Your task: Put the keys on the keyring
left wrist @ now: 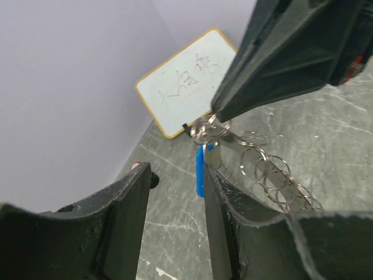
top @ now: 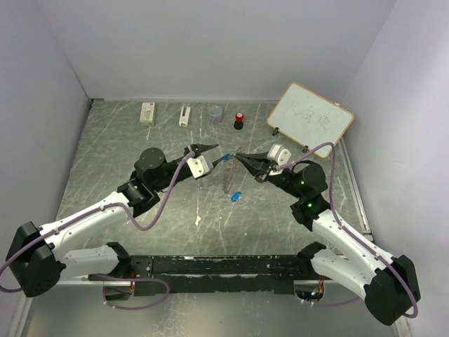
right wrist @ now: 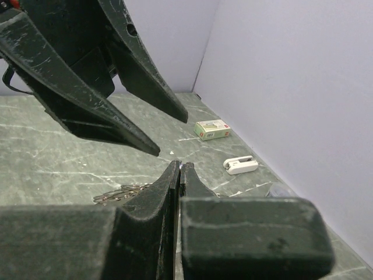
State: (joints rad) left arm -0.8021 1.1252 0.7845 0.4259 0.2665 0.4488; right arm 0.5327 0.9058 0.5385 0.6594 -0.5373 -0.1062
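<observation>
I see my left pincer (left wrist: 176, 164) apart around the keyring's blue tab (left wrist: 200, 170); right pincer (right wrist: 179, 166) clamped on the silver linked-ring metal keyring (left wrist: 263, 166).

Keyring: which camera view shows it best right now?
Left wrist: the keyring shows as distinct linked silver loops hanging from the right hand. Top external gives only a faint grey streak; right wrist catches a few loops, mostly hidden.

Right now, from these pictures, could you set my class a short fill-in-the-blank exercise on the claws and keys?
The left claw stands ___. The right claw is shut on the ___. A key lying loose on the table is coloured ___.
Missing words: open; keyring; blue.
</observation>
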